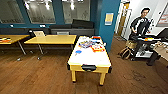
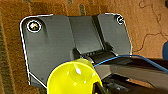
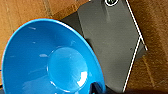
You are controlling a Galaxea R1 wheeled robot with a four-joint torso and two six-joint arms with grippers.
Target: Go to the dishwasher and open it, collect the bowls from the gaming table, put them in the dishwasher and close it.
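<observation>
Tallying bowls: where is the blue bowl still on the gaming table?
Head view: the small blue bowl sits near the gaming table's left edge, below the colourful clutter.

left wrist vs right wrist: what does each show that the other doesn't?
Left wrist alone: a yellow bowl close under the camera, and a blue cable running across the robot's dark plate. Right wrist alone: a blue bowl, seen from above into its glossy inside. Both share the wooden floor beneath and the robot's dark plate. Neither view makes clear how the jaws stand.
</observation>
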